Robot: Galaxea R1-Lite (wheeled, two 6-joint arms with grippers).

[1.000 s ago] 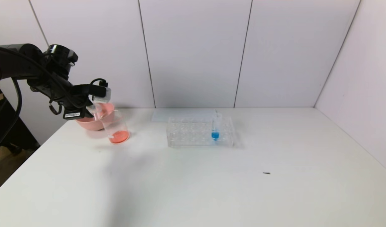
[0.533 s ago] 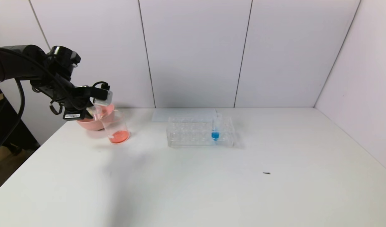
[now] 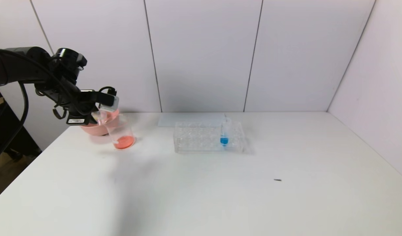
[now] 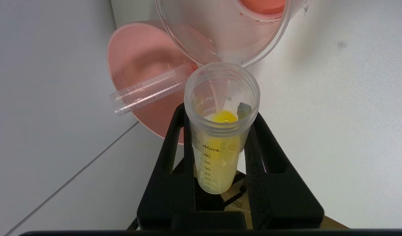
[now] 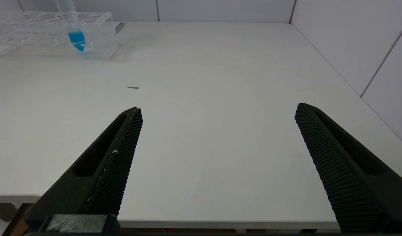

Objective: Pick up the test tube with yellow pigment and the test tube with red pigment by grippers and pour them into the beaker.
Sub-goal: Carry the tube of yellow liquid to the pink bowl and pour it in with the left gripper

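Left claw has barely moved, clamped on the yellow-pigment test tube at the beaker rim; right claw wide open, empty.

We see clear, glossy plastic in the yellow tube, beaker and rack; the pink bowl looks smooth, the desk matt white, the right tool's pads rough-ribbed black.

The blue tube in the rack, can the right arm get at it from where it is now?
Probably yes. The right tool hangs open over bare table, and nothing stands between it and the blue tube in the rack.
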